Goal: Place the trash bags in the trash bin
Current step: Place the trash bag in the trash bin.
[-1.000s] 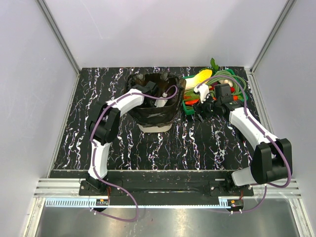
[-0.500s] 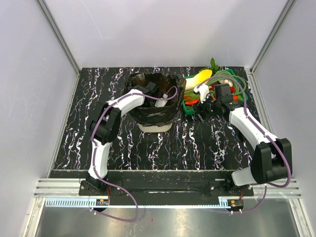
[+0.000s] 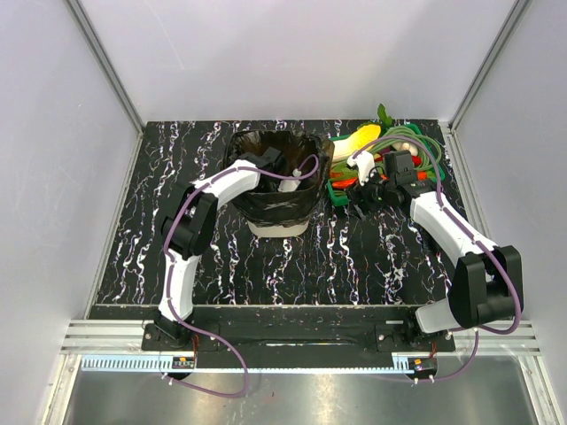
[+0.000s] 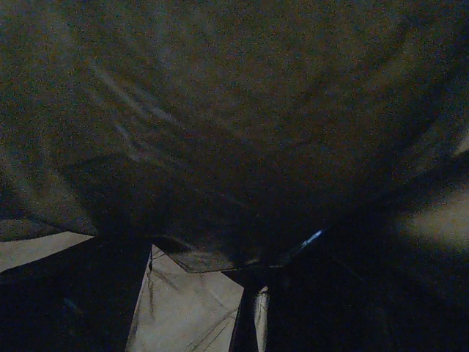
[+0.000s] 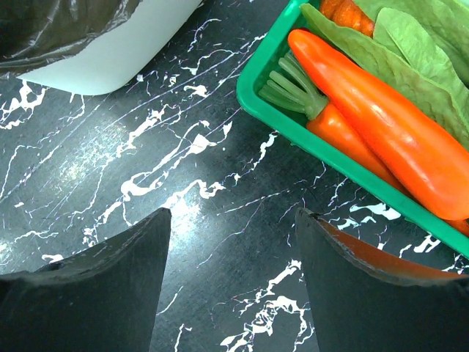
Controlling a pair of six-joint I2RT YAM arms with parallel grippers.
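Note:
The cream trash bin (image 3: 279, 228) stands at the back middle of the table. A glossy black trash bag (image 3: 266, 202) lines it and hangs over its rim. My left arm (image 3: 232, 180) reaches into the bin from the left, so the top view hides its gripper. In the dim left wrist view, my left gripper (image 4: 209, 293) is inside, with crinkled black bag (image 4: 234, 132) ahead; its dark fingers stand apart with cream bin (image 4: 183, 308) between them. My right gripper (image 3: 359, 205) (image 5: 231, 220) is open and empty, low over the table right of the bin (image 5: 124, 51).
A green tray (image 3: 340, 190) (image 5: 267, 92) of vegetables with orange carrots (image 5: 374, 125) and leaves sits just right of the bin, close to my right gripper. Grey walls enclose the black marbled table (image 3: 354, 257) on three sides.
The bag at the bin's rim has settled and the opening shows wider. My left arm shifted slightly inside the bin. The right arm has hardly moved.

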